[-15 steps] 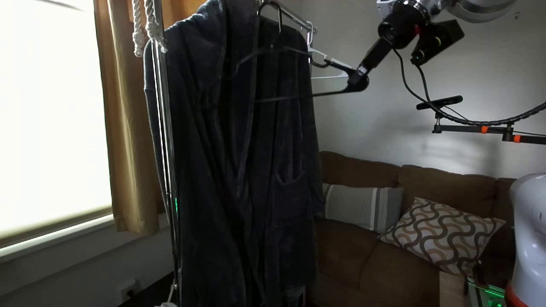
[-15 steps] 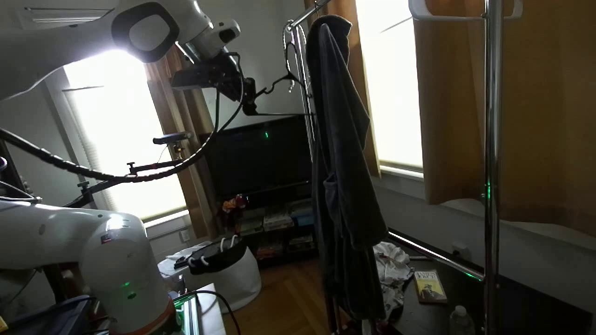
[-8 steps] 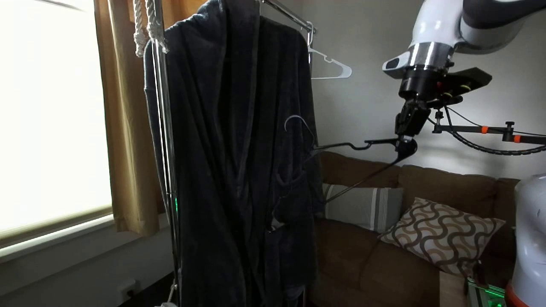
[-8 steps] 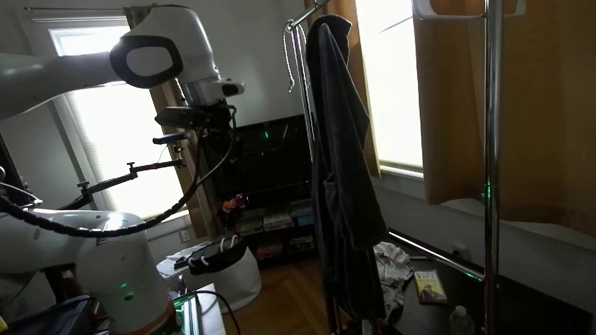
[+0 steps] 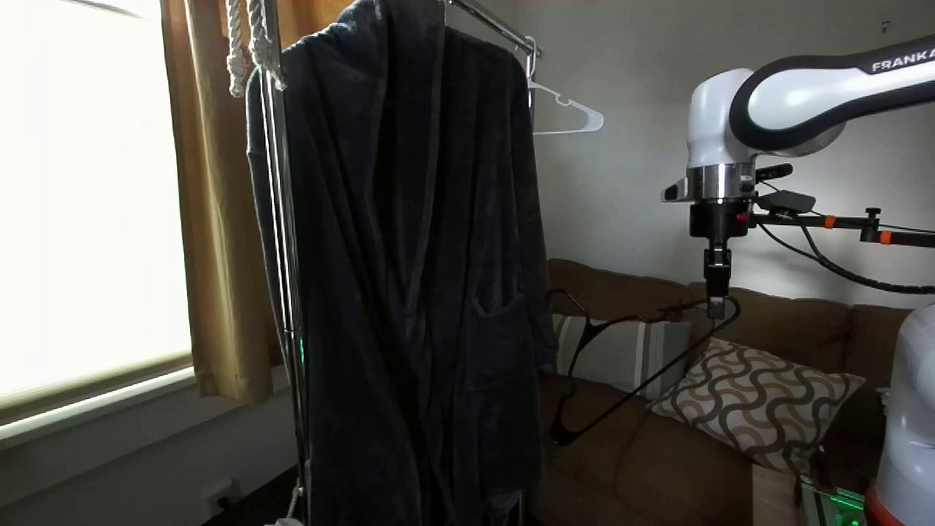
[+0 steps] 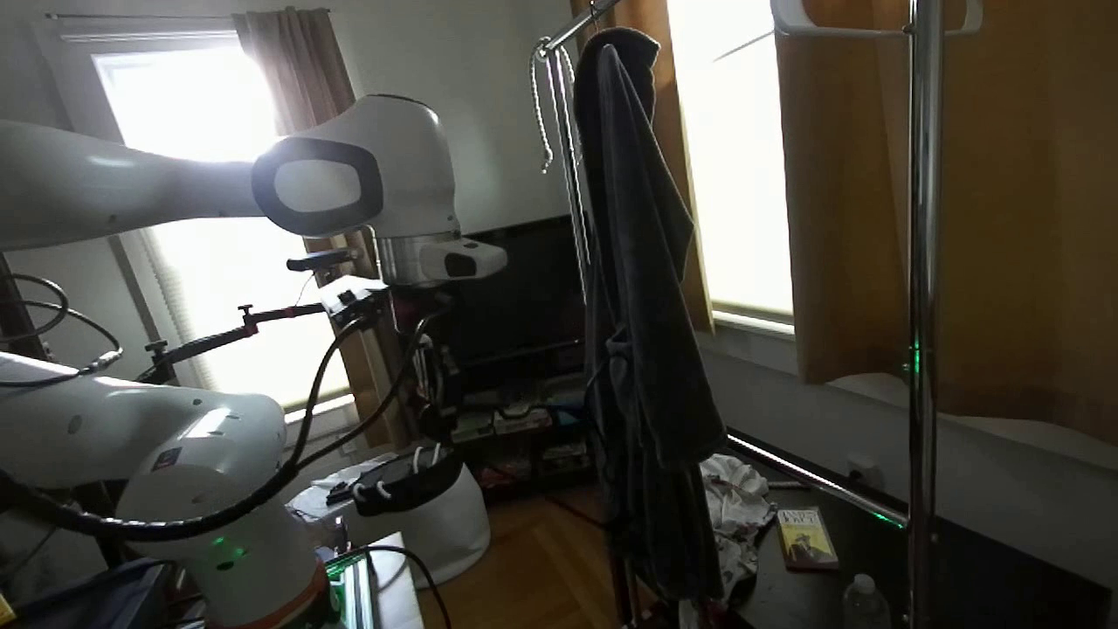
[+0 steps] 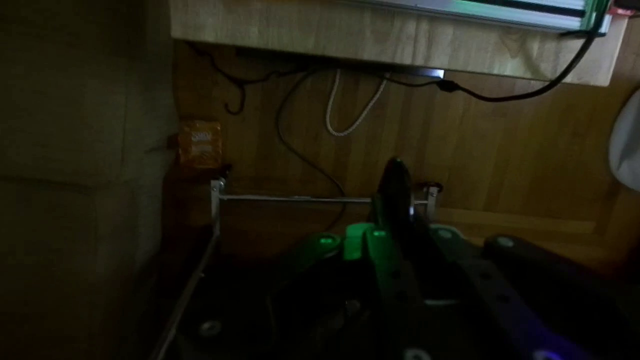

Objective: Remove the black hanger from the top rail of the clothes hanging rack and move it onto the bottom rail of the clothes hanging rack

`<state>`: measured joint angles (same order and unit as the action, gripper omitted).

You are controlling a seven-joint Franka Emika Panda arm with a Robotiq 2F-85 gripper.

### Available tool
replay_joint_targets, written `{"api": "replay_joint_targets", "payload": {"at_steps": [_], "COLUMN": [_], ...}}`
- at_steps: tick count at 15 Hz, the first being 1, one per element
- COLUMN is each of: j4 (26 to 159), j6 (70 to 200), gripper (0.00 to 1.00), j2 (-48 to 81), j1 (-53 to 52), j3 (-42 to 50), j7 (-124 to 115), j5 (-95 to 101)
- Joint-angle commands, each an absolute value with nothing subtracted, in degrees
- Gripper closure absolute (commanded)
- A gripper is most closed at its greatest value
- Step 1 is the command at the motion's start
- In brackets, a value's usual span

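Lettering (image 5: 903, 61) on the robot arm (image 5: 811, 98), above the jaws in an exterior view: "FRANKA", cut at the edge. Print on the yellow book (image 6: 807, 539), well apart from the jaws, and the orange packet (image 7: 200, 144), left of them in the wrist view, is illegible.

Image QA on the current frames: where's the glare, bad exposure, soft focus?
In both exterior views, windows clip to white and the robe sits dark; in an exterior view, flare hazes a curtain; in the wrist view, underexposed overall, the held hanger looks soft-edged and green light tints one gripper finger.
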<state>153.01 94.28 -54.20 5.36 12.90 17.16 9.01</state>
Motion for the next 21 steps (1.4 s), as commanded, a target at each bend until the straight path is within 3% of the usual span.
{"api": "replay_joint_targets", "payload": {"at_steps": [1, 3, 11, 12, 16, 21], "j4": [153.03, 152.94, 149.07, 151.29, 149.00, 141.14], "j6": [94.27, 94.59, 108.68, 106.87, 109.63, 111.39], "gripper": [0.93, 0.98, 0.98, 0.93, 0.98, 0.98], "j2": [-53.09, -51.18, -35.56, -40.70, -34.75, -24.01], "j1": [6.25, 7.47, 10.39, 10.31, 10.36, 9.37], "j3": [13.01, 12.88, 15.04, 14.27, 13.76, 19.88], "j7": [15.45, 13.78, 8.24, 10.30, 9.22, 17.03], "j5": [9.70, 10.03, 9.43, 9.56, 9.31, 1.38]}}
